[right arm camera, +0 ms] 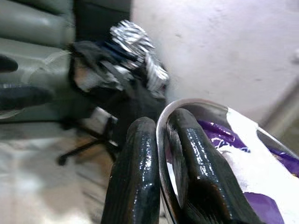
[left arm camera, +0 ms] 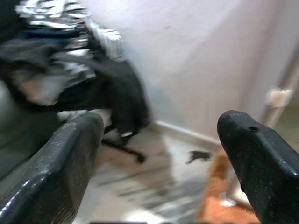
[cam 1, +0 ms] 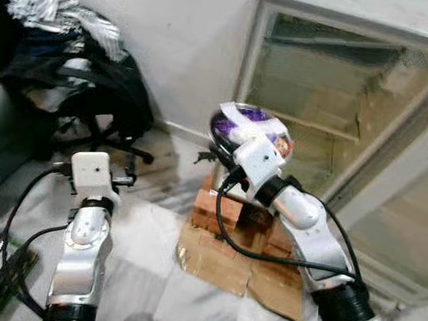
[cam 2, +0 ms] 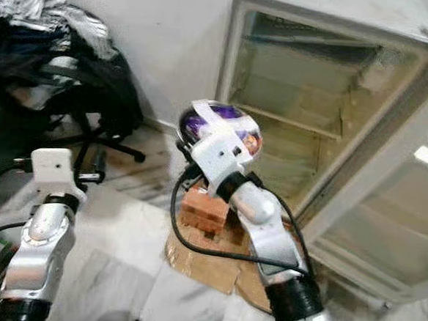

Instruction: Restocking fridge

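Head camera, left eye: right end effector [cam 1: 227, 132] raised in front of the small open fridge with a pale frame and bare shelves [cam 1: 334, 117]. It carries one round steel-rimmed bowl packed with purple and white wrappers [cam 1: 249, 126], held up near the fridge's left frame, outside the cabinet. Left end effector [cam 1: 99, 169] held low and forward over the pale marble floor [cam 1: 142, 236], nothing in it. One flattened brown cardboard sheet [cam 1: 229, 261] lies on the floor at the fridge's foot, with a stack of orange-red bricks [cam 1: 222, 205] on it; brick count cannot be told. One black swivel chair heaped with striped and dark clothing [cam 1: 81, 70] stands by the white wall.

Right eye: same scene; the fridge door [cam 2: 386, 217] stands swung wide to the right.

Left wrist: two black fingers [left arm camera: 60, 163] spread wide apart, gripping nothing; chair and wall beyond, blurred.

Right wrist: two black fingers [right arm camera: 135, 177] pinched close, clamping the bowl's thin rim between them, one finger outside the wall and one inside. Purple and white wrappers lie just beside the inner finger.
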`<state>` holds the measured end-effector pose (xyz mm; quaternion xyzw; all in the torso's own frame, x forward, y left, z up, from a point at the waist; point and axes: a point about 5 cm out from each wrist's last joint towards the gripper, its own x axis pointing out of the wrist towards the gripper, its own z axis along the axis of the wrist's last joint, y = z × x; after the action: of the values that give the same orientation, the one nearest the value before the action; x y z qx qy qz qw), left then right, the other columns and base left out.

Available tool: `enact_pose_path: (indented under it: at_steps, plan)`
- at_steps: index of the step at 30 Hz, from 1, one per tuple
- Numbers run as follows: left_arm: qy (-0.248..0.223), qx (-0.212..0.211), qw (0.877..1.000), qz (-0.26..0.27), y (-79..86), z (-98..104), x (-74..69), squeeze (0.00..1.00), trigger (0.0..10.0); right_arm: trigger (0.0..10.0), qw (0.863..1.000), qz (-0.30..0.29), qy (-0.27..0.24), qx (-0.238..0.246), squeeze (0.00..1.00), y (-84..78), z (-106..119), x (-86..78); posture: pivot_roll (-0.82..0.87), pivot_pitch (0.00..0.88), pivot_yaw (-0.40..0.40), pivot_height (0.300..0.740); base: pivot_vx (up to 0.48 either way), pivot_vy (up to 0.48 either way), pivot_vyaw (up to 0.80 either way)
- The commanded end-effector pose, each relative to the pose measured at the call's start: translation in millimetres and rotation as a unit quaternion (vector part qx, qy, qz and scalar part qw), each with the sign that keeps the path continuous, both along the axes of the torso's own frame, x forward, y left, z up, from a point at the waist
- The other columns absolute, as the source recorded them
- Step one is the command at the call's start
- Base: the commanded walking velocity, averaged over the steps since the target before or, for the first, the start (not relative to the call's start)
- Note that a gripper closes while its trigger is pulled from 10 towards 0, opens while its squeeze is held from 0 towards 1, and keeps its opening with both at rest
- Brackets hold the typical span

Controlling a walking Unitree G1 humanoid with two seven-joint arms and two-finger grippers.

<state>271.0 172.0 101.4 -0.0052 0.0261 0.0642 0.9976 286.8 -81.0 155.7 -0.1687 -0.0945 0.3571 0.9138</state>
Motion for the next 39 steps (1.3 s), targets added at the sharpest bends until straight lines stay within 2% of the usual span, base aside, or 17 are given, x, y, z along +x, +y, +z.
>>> enact_pose_path:
  at_steps: [1, 7, 13, 21, 26, 30, 39]
  plan:
    - [-0.007, -0.006, 1.0, -0.015, -7.7, 3, 0.6, 0.0, 10.0, 10.0, 1.0, -0.01, -0.008, 0.0, 0.0, -8.2, 2, 2.0, 0.03, 0.0, -0.052, 0.74, 0.304, 0.371, 0.0]
    - [-0.013, 0.005, 1.0, -0.026, -10.4, 3, 1.8, 0.0, 10.0, 10.0, 1.0, -0.009, -0.012, -0.005, 0.0, -8.8, 2, 2.9, 0.03, 0.0, -0.053, 0.74, 0.297, 0.377, 0.0]
    - [-0.018, 0.002, 0.999, -0.046, -15.7, 6, 4.1, 0.0, 10.0, 10.0, 1.0, -0.015, -0.019, -0.008, 0.0, -9.9, 2, 4.1, 0.03, 0.0, -0.056, 0.74, 0.48, 0.0, 0.0]
    - [-0.006, 0.006, 0.999, -0.045, -21.2, 3, 4.9, 0.0, 10.0, 10.0, 1.0, -0.018, -0.023, -0.009, 0.0, -9.2, 1, 4.2, 0.03, 0.0, -0.055, 0.74, 0.47, 0.0, 0.0]
    - [0.001, 0.0, 0.998, -0.057, -26.7, 1, 4.9, 0.0, 10.0, 10.0, 0.999, -0.018, -0.025, -0.012, 0.0, -9.5, 1, 4.2, 0.02, 0.0, -0.054, 0.74, 0.393, -0.27, 0.0]
    - [0.003, 0.011, 0.998, -0.057, -28.0, 1, 5.1, 0.0, 10.0, 10.0, 0.999, -0.019, -0.025, -0.013, 0.0, -10.1, 1, 4.1, 0.03, 0.0, -0.054, 0.74, 0.0, 0.0, 0.0]
    - [0.003, 0.005, 0.998, -0.061, -29.6, 1, 4.5, 0.0, 10.0, 10.0, 1.0, -0.02, -0.015, -0.013, 0.0, -15.7, -3, -1.4, 0.02, 0.0, -0.053, 0.74, 0.0, 0.0, 0.0]
